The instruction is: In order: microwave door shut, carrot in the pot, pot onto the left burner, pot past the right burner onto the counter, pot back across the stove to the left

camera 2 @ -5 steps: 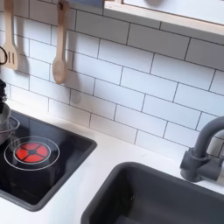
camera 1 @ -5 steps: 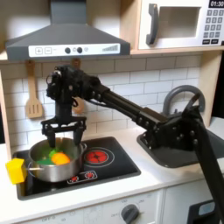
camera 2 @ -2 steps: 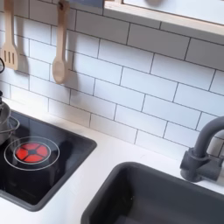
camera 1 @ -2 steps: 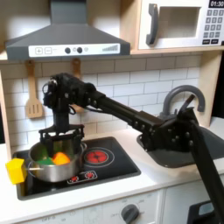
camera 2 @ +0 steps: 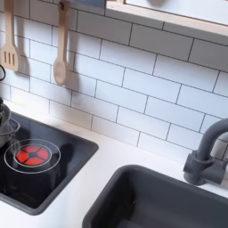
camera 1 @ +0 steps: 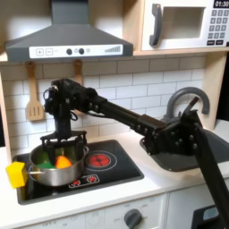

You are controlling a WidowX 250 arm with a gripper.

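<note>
In the first exterior view I am seeing the white-framed microwave door (camera 1: pixel 179 25) sitting shut, and the shiny round steel pot (camera 1: pixel 55 165) resting on the glossy black stove's (camera 1: pixel 116 165) left burner. My pincer (camera 1: pixel 61 146) is hanging open inside the pot's rim, straddling the small orange carrot (camera 1: pixel 62 162).

You see the gripper (camera 1: pixel 61 143) reaching down into the pot (camera 1: pixel 55 165). The carrot (camera 1: pixel 61 162) sits inside the pot. The pot rests on the stove (camera 1: pixel 112 168), beside a yellow block (camera 1: pixel 15 173). The microwave door (camera 1: pixel 178 24) is closed.
</note>
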